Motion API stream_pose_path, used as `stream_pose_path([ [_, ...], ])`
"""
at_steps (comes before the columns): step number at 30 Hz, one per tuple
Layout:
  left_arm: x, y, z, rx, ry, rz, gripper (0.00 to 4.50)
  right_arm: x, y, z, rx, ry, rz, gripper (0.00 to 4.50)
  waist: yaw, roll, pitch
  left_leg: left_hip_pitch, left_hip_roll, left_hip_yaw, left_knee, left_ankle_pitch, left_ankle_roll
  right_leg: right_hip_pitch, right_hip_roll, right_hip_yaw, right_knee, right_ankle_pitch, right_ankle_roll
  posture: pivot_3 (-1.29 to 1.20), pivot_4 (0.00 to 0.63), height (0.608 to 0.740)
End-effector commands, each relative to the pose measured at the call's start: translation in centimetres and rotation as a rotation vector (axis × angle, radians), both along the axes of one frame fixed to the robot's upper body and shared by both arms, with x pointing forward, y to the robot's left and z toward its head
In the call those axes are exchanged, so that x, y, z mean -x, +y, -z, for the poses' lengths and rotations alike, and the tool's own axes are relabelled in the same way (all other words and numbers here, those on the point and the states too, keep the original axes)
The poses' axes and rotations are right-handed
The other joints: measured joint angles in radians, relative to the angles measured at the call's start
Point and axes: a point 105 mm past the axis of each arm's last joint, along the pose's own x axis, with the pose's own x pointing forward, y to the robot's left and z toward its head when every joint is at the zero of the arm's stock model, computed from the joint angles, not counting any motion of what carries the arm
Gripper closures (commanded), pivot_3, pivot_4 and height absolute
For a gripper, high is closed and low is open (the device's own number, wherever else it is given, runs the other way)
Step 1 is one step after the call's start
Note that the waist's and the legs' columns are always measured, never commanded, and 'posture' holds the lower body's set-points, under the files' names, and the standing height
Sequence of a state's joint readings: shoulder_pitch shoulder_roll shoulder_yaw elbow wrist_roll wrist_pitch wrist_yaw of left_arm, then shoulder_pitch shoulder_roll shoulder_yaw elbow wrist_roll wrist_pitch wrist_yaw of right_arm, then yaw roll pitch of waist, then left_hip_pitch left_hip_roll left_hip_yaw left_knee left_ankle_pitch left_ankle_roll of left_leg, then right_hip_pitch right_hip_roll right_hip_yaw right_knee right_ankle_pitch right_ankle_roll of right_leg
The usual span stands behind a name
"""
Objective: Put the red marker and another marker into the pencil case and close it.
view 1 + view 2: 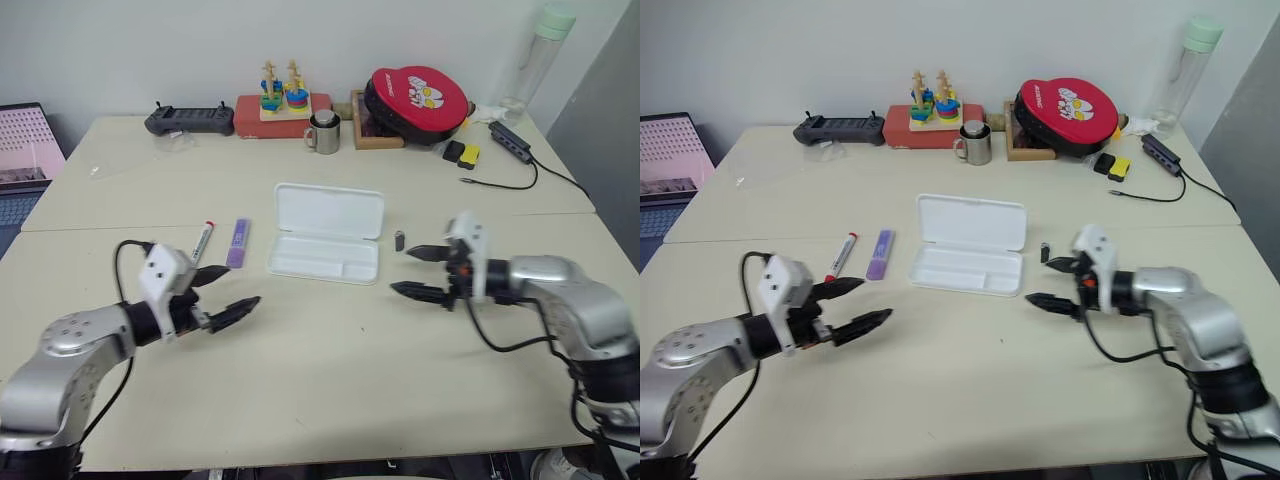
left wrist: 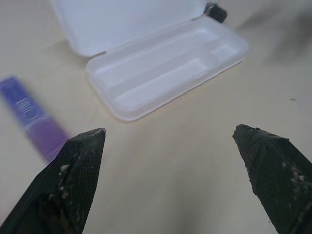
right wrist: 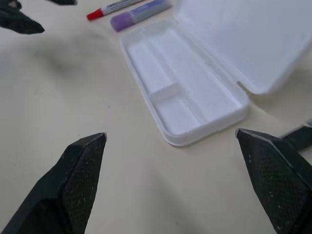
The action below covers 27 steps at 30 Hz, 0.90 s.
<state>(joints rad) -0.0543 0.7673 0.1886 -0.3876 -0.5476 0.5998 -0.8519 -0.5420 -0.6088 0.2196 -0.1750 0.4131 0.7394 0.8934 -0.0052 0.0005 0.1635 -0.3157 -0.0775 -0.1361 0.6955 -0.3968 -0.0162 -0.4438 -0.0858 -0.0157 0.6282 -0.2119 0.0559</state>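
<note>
The pencil case (image 1: 327, 245) lies open at mid-bench (image 1: 330, 380), lid raised toward the far side, its divided tray empty. To its left lie the purple marker (image 1: 237, 243) and, just beyond it, the red marker (image 1: 203, 241) (red cap toward the robot), side by side and roughly parallel, neither touching the case. A small dark object (image 1: 399, 241) sits just right of the case. The left gripper (image 1: 226, 296) hovers near the markers, jaws spread wide and holding nothing; the right gripper (image 1: 422, 272) hovers right of the case, jaws likewise spread and empty. Along the far edge stand a metal mug (image 1: 323, 133), a stacking toy (image 1: 283, 95) and a red round case (image 1: 416, 103).
</note>
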Motion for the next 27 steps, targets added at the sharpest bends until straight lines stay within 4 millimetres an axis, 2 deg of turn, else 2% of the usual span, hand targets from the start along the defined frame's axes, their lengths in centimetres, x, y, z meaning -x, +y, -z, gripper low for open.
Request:
stream_pose_path([
  [1, -0.2, -2.1, -0.7, 0.001, -0.041, 0.087, 0.00, -0.4, 2.8, -0.2, 0.059, -0.046, -0.087, 0.05, -0.001, 0.000, 0.000, 0.000, 0.000, 0.000, 0.000, 0.000, 0.000, 0.000, 0.000, 0.000, 0.000, 0.000, 0.000, 0.00, 0.150, 0.740],
  [4, -0.5, -3.0, -0.9, 0.005, -0.056, 0.120, 0.00, -0.5, 4.8, 0.5, 0.114, -0.043, -0.141, 0.05, -0.004, 0.000, 0.000, -0.001, 0.000, 0.000, 0.000, 0.000, 0.000, -0.002, 0.000, -0.001, 0.000, 0.000, 0.000, 0.00, 0.150, 0.740],
  [9, -0.7, -3.1, -1.0, 0.000, -0.069, 0.120, 0.00, -0.8, 5.5, 2.6, 0.211, -0.017, -0.152, 0.05, -0.004, 0.000, 0.000, -0.002, 0.000, 0.000, 0.000, 0.000, 0.000, -0.003, 0.000, -0.001, 0.000, 0.000, 0.000, 0.00, 0.150, 0.740],
  [12, -0.7, -3.1, -1.1, 0.003, -0.071, 0.116, 0.00, -1.5, 5.4, 4.1, 0.267, -0.008, -0.124, 0.50, -0.007, 0.000, 0.000, -0.002, -0.001, 0.001, 0.001, 0.000, 0.000, -0.003, 0.000, -0.001, 0.000, 0.000, 0.000, 0.00, 0.150, 0.740],
  [17, -0.7, -3.1, -1.0, 0.009, -0.065, 0.117, 0.00, -2.3, 5.9, 3.7, 0.256, -0.046, -0.107, 1.73, -0.014, -0.001, 0.000, -0.002, 0.000, 0.000, 0.001, 0.000, 0.000, -0.004, 0.000, -0.001, 0.001, 0.000, 0.000, 0.00, 0.150, 0.740],
  [27, -0.7, -2.8, -1.0, -0.001, -0.058, 0.117, 0.00, -2.3, 6.5, 2.9, 0.206, -0.110, -0.127, 4.18, -0.024, 0.000, 0.000, -0.002, 0.000, 0.001, 0.001, 0.000, 0.000, -0.005, 0.000, -0.001, 0.002, 0.000, 0.000, 0.00, 0.150, 0.740],
])
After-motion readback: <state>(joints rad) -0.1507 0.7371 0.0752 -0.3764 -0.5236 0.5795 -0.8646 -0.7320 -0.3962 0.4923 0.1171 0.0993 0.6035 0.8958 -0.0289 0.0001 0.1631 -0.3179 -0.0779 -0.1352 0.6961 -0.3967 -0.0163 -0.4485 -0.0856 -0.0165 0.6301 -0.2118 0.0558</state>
